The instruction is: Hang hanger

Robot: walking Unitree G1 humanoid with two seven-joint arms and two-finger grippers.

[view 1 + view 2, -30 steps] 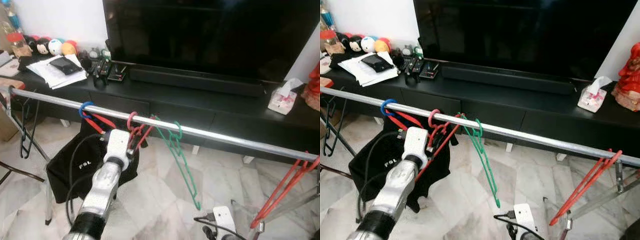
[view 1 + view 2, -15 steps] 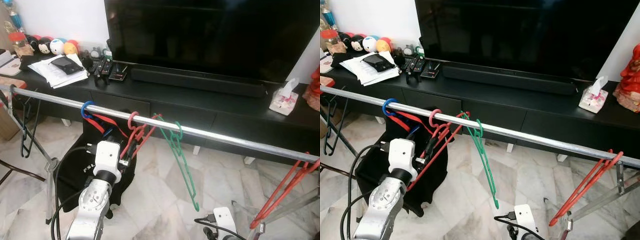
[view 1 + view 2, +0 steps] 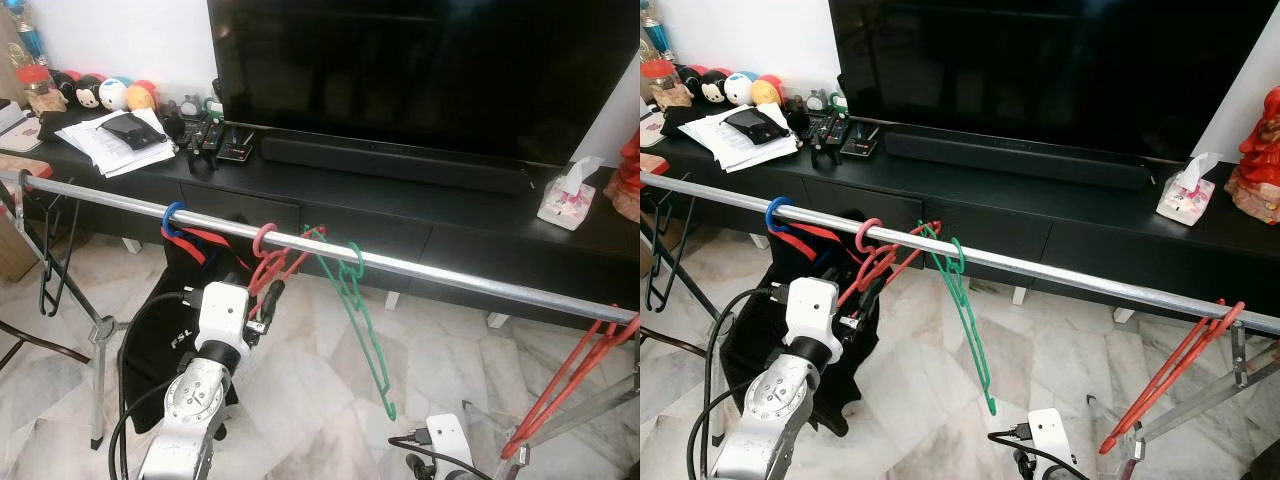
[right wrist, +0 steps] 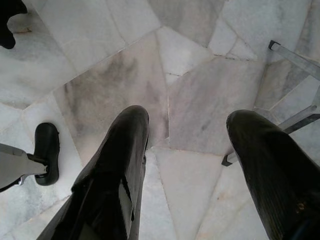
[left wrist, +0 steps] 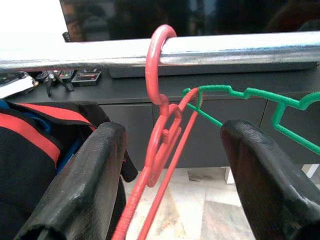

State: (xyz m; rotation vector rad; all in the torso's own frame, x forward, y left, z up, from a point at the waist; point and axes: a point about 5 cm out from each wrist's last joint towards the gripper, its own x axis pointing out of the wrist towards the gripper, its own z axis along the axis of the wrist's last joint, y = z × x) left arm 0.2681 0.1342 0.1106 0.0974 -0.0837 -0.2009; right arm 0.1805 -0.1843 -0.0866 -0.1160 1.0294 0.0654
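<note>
A pink hanger [image 3: 266, 243] hooks over the silver rail [image 3: 450, 276] and hangs free, its body [image 5: 161, 135] sloping down toward the floor. My left gripper [image 5: 170, 165] is just below the rail and open. The hanger's neck lies between the two black fingers [image 5: 82, 180] without touching either. In the left eye view this gripper [image 3: 263, 300] sits under the pink hook. My right gripper [image 4: 187, 150] hangs low on the right, open and empty, pointing at the marble floor.
A green hanger [image 3: 364, 320] hangs right beside the pink one. A blue hook with a black garment [image 3: 172, 218] is to its left, a black hanger [image 3: 48, 270] at the rail's left end, red hangers [image 3: 570, 385] at its right end. The TV console [image 3: 400, 200] stands behind.
My left arm has shifted a short way and risen slightly. The pink hanger stays hooked on the rail.
</note>
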